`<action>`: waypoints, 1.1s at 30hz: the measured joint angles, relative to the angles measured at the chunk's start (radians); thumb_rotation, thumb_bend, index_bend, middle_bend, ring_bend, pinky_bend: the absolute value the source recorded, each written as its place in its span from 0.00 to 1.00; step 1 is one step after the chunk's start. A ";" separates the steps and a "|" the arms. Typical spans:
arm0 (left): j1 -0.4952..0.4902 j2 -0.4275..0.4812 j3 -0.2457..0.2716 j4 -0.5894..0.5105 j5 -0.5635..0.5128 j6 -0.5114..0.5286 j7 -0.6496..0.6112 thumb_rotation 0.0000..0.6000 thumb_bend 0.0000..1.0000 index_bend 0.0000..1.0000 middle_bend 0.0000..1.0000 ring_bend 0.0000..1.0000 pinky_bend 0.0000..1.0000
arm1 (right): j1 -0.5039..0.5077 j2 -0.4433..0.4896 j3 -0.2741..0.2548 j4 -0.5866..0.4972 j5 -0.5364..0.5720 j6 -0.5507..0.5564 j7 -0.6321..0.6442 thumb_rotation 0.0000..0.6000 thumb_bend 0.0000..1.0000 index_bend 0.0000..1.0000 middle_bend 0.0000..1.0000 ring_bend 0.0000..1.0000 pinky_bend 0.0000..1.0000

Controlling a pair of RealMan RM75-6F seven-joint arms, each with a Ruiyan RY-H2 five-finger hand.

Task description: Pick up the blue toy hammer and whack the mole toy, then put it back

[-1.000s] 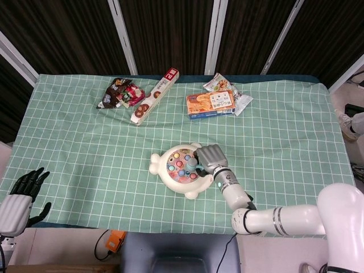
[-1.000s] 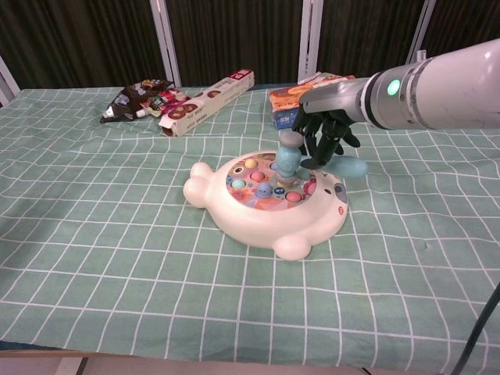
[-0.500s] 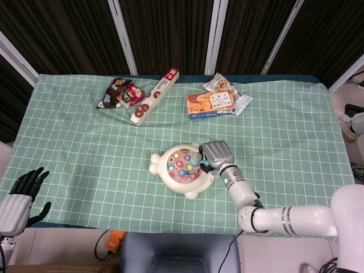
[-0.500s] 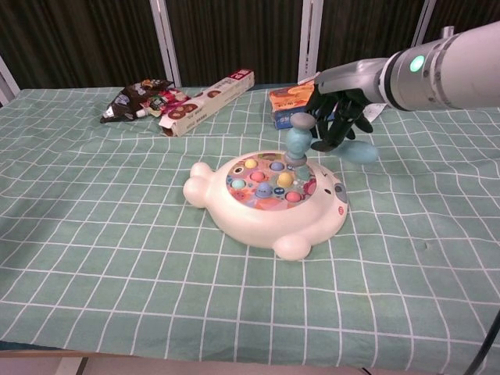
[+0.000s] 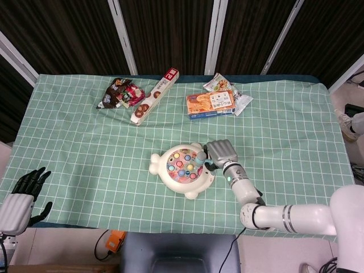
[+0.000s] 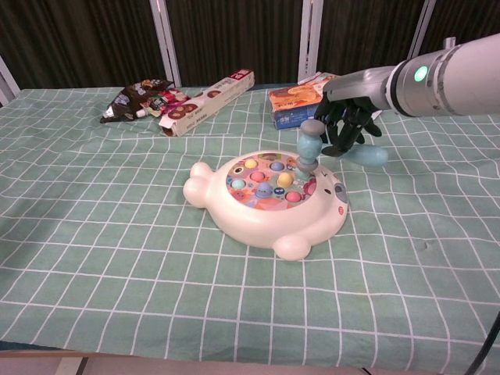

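The white mole toy (image 5: 181, 170) (image 6: 266, 201), with several coloured mole buttons on top, lies mid-table. My right hand (image 5: 221, 153) (image 6: 344, 121) grips the blue toy hammer (image 6: 312, 144) by its handle, whose end (image 6: 372, 155) sticks out to the right. The hammer head (image 5: 200, 158) hangs upright over the toy's right edge, close above the buttons. My left hand (image 5: 20, 196) is low at the table's left front corner, fingers spread, holding nothing.
Green checked cloth (image 5: 85, 148) covers the table. At the back lie a dark snack bag (image 5: 120, 92), a long biscuit box (image 5: 154, 95), an orange box (image 5: 210, 104) and pale packets (image 5: 227, 86). Dark curtains stand behind.
My right hand has drawn the hammer to the right and slightly up, from over the middle buttons to the toy's right edge. The left hand has barely moved.
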 measured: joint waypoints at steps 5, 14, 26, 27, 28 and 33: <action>0.002 0.001 0.000 0.000 0.000 0.004 -0.002 1.00 0.38 0.00 0.00 0.00 0.11 | 0.009 -0.026 -0.002 0.018 0.013 0.006 -0.018 1.00 0.82 1.00 0.71 0.73 0.84; 0.005 0.003 0.000 0.002 0.001 0.010 -0.006 1.00 0.38 0.00 0.00 0.00 0.11 | 0.007 -0.021 0.004 0.008 0.022 0.012 -0.020 1.00 0.82 1.00 0.71 0.73 0.84; 0.004 0.000 0.000 -0.001 0.000 0.007 0.005 1.00 0.38 0.00 0.00 0.00 0.11 | -0.092 0.144 0.006 -0.139 -0.151 -0.003 0.095 1.00 0.82 1.00 0.71 0.73 0.84; 0.004 -0.001 0.000 -0.001 0.000 0.006 0.006 1.00 0.38 0.00 0.00 0.00 0.11 | -0.109 0.165 -0.002 -0.155 -0.180 -0.004 0.106 1.00 0.82 1.00 0.71 0.73 0.84; 0.003 -0.001 0.000 -0.001 0.000 0.005 0.008 1.00 0.38 0.00 0.00 0.00 0.11 | -0.122 0.180 -0.009 -0.167 -0.203 -0.004 0.114 1.00 0.82 1.00 0.71 0.73 0.84; 0.001 -0.006 0.000 -0.004 0.000 0.002 0.020 1.00 0.38 0.00 0.00 0.00 0.11 | -0.206 0.241 -0.063 -0.195 -0.338 -0.008 0.167 1.00 0.82 1.00 0.71 0.73 0.84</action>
